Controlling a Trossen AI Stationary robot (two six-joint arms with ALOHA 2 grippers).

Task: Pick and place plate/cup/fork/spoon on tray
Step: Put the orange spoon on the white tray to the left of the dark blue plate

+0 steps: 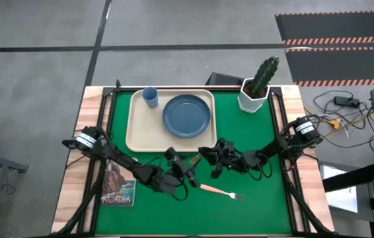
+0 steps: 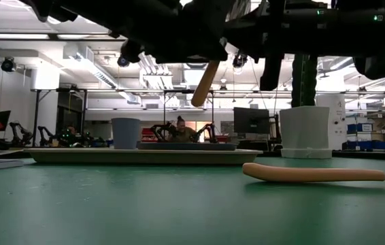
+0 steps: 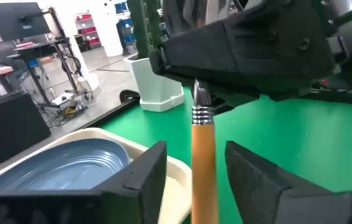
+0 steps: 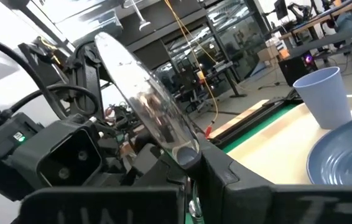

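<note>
One fork (image 1: pixel 221 192) lies loose; one spoon (image 3: pixel 203 155) between two grippers.

Slate-blue plate (image 1: pixel 186 116), cream tray (image 1: pixel 136 125)

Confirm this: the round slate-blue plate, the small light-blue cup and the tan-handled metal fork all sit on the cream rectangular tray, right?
Not quite. The tan-handled metal fork lies on the green table mat, off the cream rectangular tray, as the high view shows. The round slate-blue plate and small light-blue cup do sit on the tray.

Cactus pot (image 1: pixel 254 96), booklet (image 1: pixel 118 192) on green mat (image 1: pixel 266 198)
</note>
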